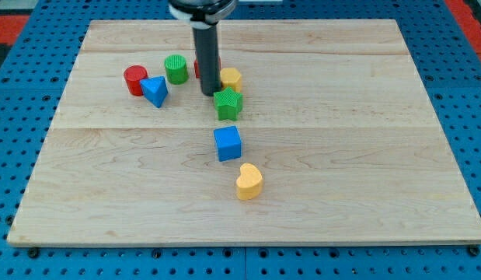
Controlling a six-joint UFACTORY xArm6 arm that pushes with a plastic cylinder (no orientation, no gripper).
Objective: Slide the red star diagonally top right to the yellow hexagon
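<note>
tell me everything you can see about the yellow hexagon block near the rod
The yellow hexagon is a small, solid-looking yellow block lying flat on the wooden board, in the upper middle of the view. Its left side is hidden by my rod, so its outline is only partly visible. My tip sits just to its lower left. The green star lies right below it, apparently touching. A sliver of a red block peeks out left of the rod.

The worktop (341, 155) is pale wood grain over a blue perforated base (473, 117). On it: a red cylinder (135, 80), blue triangle (155, 91), green cylinder (176, 69), yellow hexagon (231, 78), green star (228, 103), blue cube (228, 143), yellow heart (249, 182). The rod (207, 62) is dark.
</note>
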